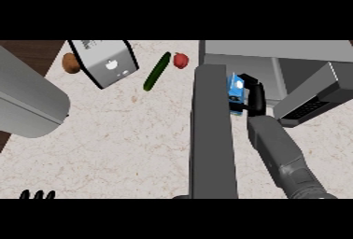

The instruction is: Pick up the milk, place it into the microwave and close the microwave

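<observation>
At the far left a large grey rounded body (27, 100) juts over the pale marbled tabletop (124, 140), and at the lower left edge the left hand (38, 194) shows only as black fingertips pointing up, straight and holding nothing. Toward the back lie a brown potato (69, 63), then a tilted grey box with printed marks (107, 60) just beside it, then a green cucumber (157, 71) lying at a slant, and a small red fruit (180, 59) near its upper end. Right of centre the microwave door (212, 135) stands open, seen edge-on as a long dark grey slab. Just past it the blue-and-white milk carton (236, 91) is held off the tabletop by the right hand (254, 95) — black fingers curled round its right side — in front of the microwave (289, 70) opening, at its left edge.
</observation>
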